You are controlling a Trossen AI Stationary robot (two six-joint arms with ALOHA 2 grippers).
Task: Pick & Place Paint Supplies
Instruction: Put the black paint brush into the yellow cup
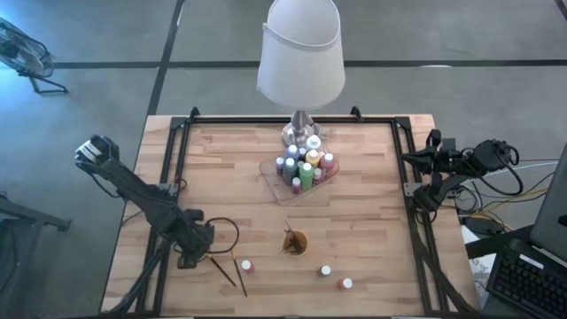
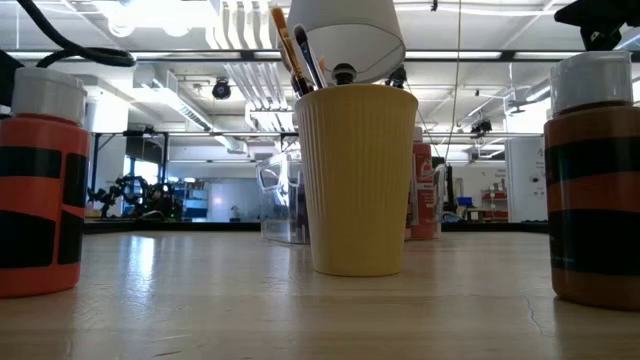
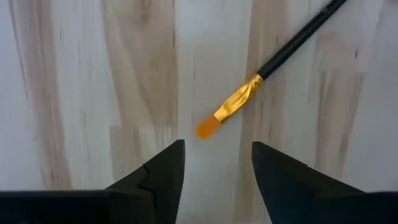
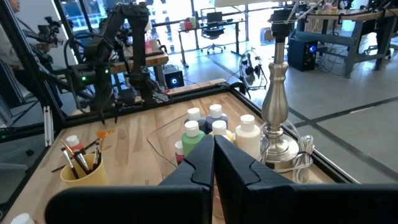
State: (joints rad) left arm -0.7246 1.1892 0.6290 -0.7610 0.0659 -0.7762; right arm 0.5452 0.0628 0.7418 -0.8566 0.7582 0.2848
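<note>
Where pale wood grain runs, slim gold-ferruled brush (image 3: 261, 78).

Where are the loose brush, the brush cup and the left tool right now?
Loose brush (image 3: 236, 102): left wrist view, on its gold ferrule.
Brush cup (image 1: 295, 243): high view, on its rim.
Left tool (image 3: 217, 163): left wrist view, midway between its open fingertips.

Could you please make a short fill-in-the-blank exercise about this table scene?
1. The left claw is ____ above a brush on the table.
2. The right claw is ____.
3. The cup holds several ____.
4. The bottles in the tray stand beside the ____.

Missing words: open; shut; brushes; lamp
</note>
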